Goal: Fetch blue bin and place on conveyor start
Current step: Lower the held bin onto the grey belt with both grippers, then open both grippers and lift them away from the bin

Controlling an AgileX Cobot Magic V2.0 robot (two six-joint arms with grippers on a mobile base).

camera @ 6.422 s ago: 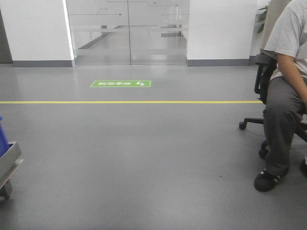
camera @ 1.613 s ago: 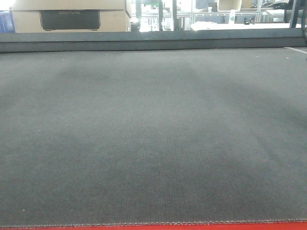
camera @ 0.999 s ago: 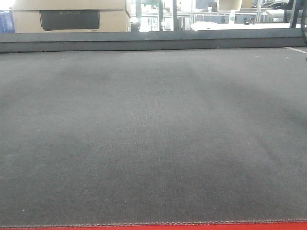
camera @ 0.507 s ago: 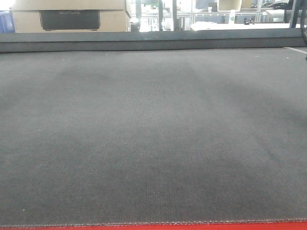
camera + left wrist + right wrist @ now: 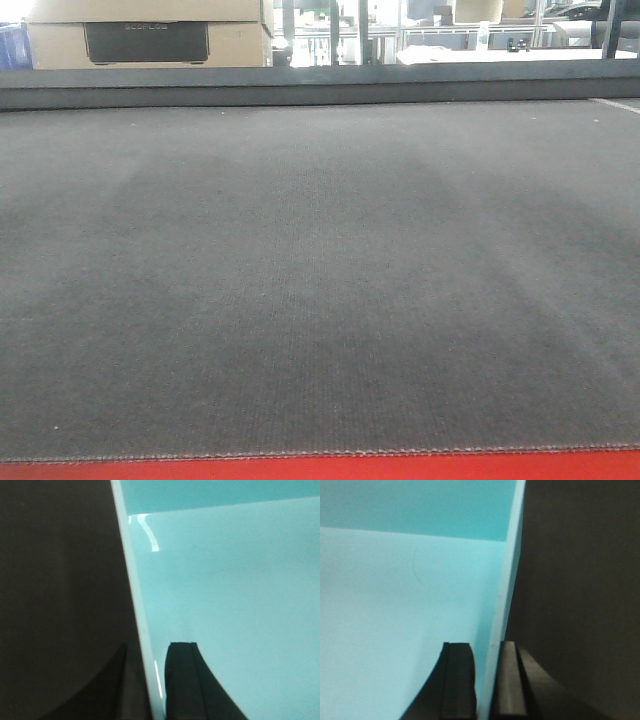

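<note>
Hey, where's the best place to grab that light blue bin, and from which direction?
Take the blue bin by its opposite side walls from above, one finger inside, one outside. Each wall is a thin upright edge, easy to pinch; the left hand and right hand straddle the walls that way.

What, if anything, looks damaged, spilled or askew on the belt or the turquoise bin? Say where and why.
Nothing stands out. The conveyor start is evenly textured, with no debris, and its red strip runs straight. The blue bin has smooth walls showing only glare. The left end effector and right end effector each straddle a wall squarely.
</note>
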